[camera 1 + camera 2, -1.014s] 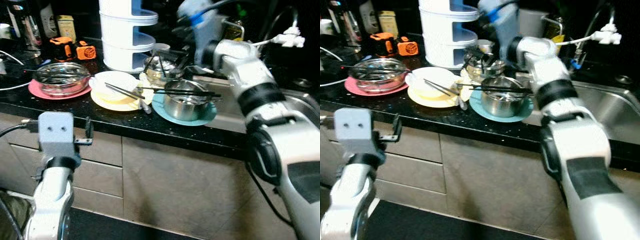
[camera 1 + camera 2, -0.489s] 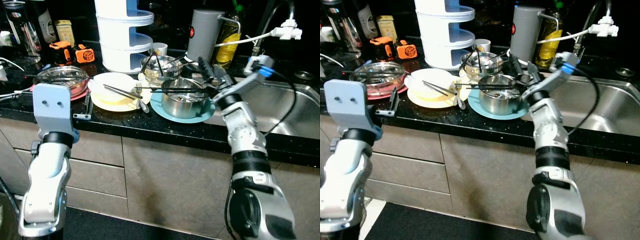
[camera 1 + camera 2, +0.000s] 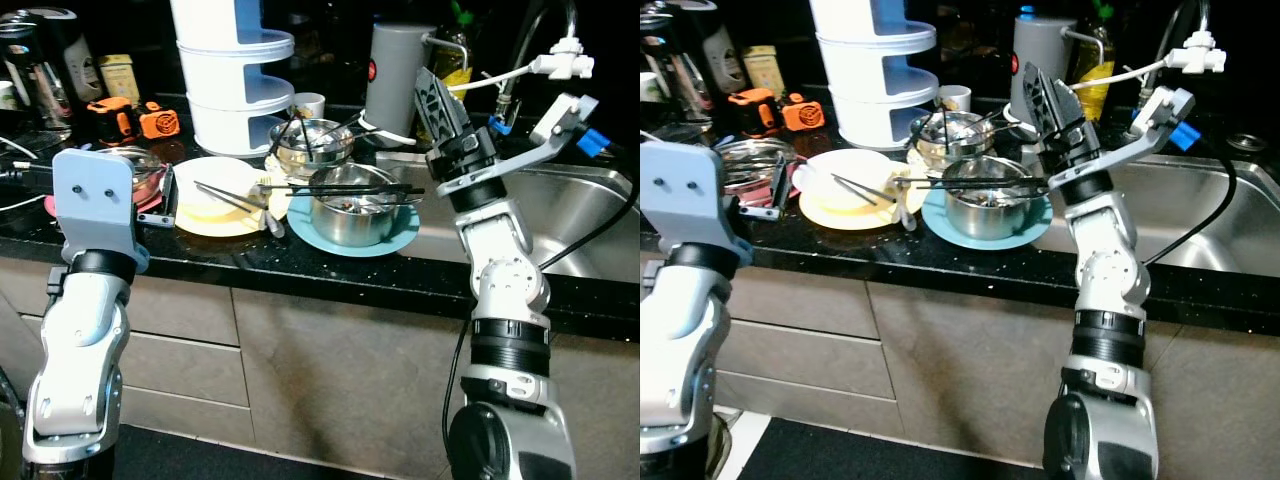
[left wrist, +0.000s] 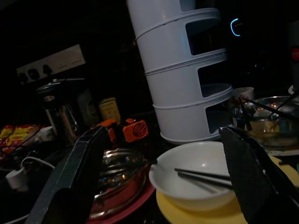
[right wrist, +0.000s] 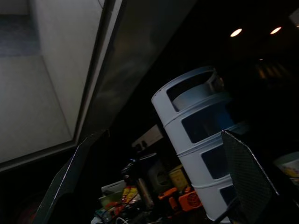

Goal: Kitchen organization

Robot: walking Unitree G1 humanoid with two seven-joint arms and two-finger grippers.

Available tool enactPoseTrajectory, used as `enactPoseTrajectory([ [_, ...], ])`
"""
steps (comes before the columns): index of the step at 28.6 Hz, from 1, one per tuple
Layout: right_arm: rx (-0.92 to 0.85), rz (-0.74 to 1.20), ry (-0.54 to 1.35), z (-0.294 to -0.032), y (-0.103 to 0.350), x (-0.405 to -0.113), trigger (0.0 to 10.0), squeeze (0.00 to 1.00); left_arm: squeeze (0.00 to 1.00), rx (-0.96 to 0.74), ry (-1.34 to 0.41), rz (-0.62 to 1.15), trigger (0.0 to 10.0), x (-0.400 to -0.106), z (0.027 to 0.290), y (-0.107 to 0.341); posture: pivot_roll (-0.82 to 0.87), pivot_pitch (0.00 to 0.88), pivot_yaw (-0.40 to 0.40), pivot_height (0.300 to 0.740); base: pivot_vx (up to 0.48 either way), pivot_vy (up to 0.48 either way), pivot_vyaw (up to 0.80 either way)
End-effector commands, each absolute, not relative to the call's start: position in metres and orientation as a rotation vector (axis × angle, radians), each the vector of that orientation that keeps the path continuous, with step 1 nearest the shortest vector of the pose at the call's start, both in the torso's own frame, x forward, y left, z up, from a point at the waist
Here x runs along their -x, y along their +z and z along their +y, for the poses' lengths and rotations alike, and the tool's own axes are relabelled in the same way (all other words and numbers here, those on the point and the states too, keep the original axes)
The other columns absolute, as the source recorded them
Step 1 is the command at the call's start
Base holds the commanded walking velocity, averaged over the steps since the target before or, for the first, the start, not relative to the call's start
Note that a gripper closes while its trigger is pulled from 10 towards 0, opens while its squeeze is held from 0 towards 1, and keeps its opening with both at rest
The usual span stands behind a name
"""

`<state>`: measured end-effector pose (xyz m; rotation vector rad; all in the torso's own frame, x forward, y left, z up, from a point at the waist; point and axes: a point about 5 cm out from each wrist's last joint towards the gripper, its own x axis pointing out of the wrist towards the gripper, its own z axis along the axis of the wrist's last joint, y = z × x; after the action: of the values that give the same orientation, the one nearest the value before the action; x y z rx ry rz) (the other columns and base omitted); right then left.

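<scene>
Dirty dishes crowd the black counter [image 3: 300, 268]. A steel pot [image 3: 350, 208] stands on a teal plate [image 3: 402, 236] with black chopsticks [image 3: 340, 188] laid across its rim. To its left a white bowl [image 3: 215, 185] holding chopsticks rests on a yellow plate [image 3: 215, 224]. A steel bowl [image 3: 312, 140] of utensils stands behind. My left gripper [image 3: 165, 205] is open above the counter, in front of the glass bowl [image 3: 745, 160] on its pink plate. My right gripper [image 3: 430, 85] is open and empty, raised and pointing up, right of the pot.
A white tiered rack [image 3: 235, 80] and a grey cylinder [image 3: 392, 70] stand at the back. Orange gadgets [image 3: 140, 120] lie at the back left. The steel sink [image 3: 590, 215] with its faucet [image 3: 560, 50] lies to the right. Cabinet fronts run below the counter.
My right arm has drawn back from over the dishes and turned its gripper upward. My left arm has risen higher above the counter. The camera view has shifted.
</scene>
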<state>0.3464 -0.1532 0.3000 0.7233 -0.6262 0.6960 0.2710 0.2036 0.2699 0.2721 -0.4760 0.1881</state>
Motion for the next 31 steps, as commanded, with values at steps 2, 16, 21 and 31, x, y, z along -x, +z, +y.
enactPoseTrajectory([
  [2,-0.728,-0.631,0.753,-0.145,0.304,-0.341,10.0,0.0,0.0,-0.277,0.181,-0.48,10.0,-0.271,0.206,0.271,0.03,0.0,-0.027,0.74,0.334,0.0,0.0],
  [16,-0.71,-0.613,0.817,-0.148,0.309,-0.332,10.0,0.0,0.0,-0.267,0.161,-0.473,10.0,-0.274,0.199,0.265,0.03,0.0,-0.033,0.74,0.331,0.0,0.0],
  [21,-0.711,-0.609,0.824,-0.147,0.309,-0.332,10.0,0.0,0.0,-0.264,0.159,-0.471,10.0,-0.274,0.199,0.265,0.03,0.0,-0.033,0.74,0.334,0.0,0.0],
  [31,-0.633,-0.594,0.849,-0.147,0.311,-0.33,10.0,0.0,0.0,-0.221,0.129,-0.46,10.0,-0.273,0.195,0.262,0.03,0.0,-0.036,0.74,0.163,0.0,0.0],
])
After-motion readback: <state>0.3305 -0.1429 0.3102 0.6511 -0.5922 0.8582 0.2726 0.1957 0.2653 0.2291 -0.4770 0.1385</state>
